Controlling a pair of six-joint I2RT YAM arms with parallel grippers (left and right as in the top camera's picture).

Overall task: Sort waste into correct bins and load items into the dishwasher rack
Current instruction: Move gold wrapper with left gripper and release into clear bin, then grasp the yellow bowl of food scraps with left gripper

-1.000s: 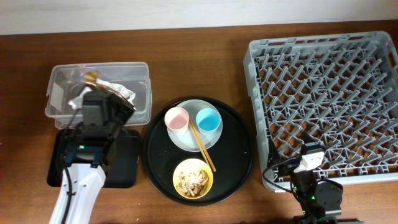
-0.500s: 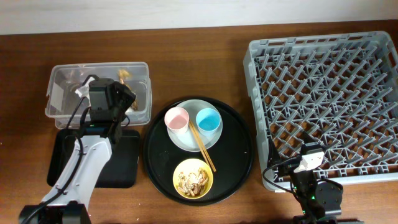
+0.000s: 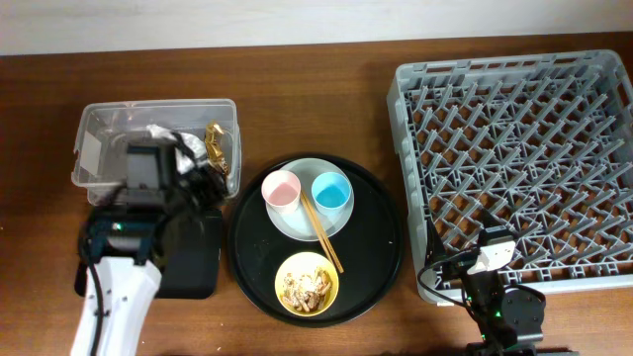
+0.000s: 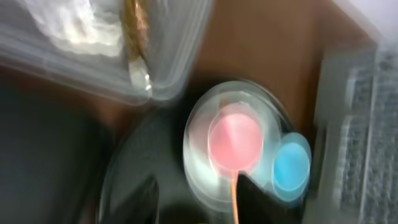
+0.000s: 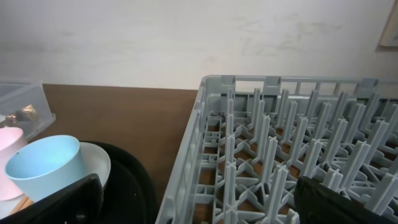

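While the right gripper [image 5: 199, 205] sits nearest, spread wide and empty at the dishwasher rack's [image 3: 495, 62] front edge, the left gripper [image 4: 198, 196] hangs part-open, holding nothing, just left of the round black tray [image 3: 247, 259]. Farther back, gold wrapper [image 3: 215, 138] and tissue [image 3: 176, 141] lie in the clear tub [image 3: 158, 105].

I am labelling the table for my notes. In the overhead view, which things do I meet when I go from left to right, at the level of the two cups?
clear tub → pink cup → light-blue cup → dishwasher rack
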